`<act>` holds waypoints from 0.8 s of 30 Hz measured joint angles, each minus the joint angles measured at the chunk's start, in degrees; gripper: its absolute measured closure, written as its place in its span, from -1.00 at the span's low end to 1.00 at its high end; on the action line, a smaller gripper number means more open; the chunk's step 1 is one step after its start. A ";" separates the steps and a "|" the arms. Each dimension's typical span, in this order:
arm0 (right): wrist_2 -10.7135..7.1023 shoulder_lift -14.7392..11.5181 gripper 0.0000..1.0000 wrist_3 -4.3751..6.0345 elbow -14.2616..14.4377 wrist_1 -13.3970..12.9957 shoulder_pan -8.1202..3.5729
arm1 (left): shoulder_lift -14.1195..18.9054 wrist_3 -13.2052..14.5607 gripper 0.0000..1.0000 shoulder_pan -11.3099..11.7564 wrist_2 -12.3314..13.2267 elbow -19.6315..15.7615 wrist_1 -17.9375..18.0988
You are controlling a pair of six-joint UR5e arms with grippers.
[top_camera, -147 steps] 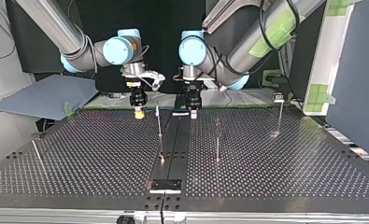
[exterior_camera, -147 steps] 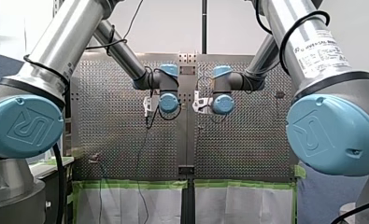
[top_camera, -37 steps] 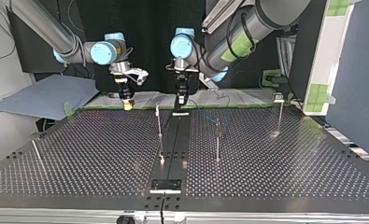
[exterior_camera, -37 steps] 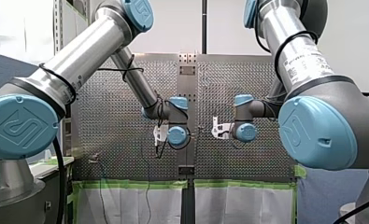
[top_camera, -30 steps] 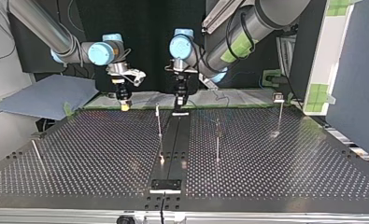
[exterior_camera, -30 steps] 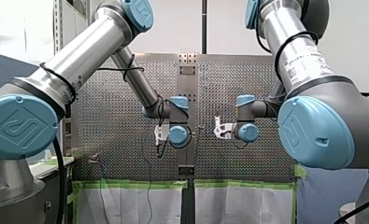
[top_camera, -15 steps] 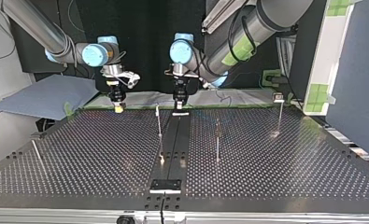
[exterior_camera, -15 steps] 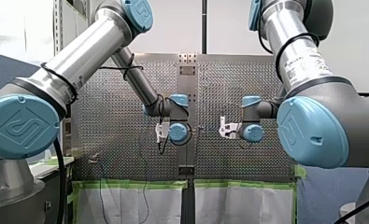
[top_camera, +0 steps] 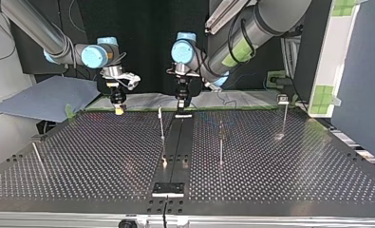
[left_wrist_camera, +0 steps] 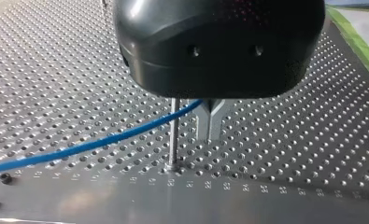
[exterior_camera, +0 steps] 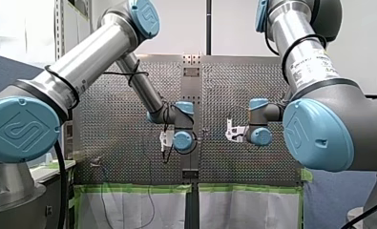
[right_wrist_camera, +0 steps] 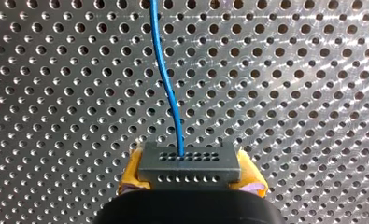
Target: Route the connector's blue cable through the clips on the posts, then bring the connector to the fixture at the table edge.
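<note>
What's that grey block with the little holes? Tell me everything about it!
The connector is a small dark grey block, plastic by its look, with two rows of tiny holes. My right gripper holds it between yellow pads. The blue cable comes out of one upper hole and runs off above the table.

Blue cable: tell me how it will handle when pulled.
Probably floppy: the blue cable curves in an S out of the connector. Likely light: it looks no thicker than the post beside it. It could catch on that post when dragged.
</note>
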 joint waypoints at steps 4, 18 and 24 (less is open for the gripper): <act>-0.03 0.01 1.00 0.02 0.00 -0.02 -0.01 | -0.20 -0.11 1.00 0.28 -0.03 0.96 -0.67; -0.05 0.02 1.00 0.19 -0.06 -0.39 -0.02 | -0.23 -0.04 1.00 0.91 0.03 2.58 -1.61; -0.11 0.09 1.00 -0.11 -0.09 -0.41 0.09 | -0.24 0.51 1.00 1.01 0.21 3.83 -2.38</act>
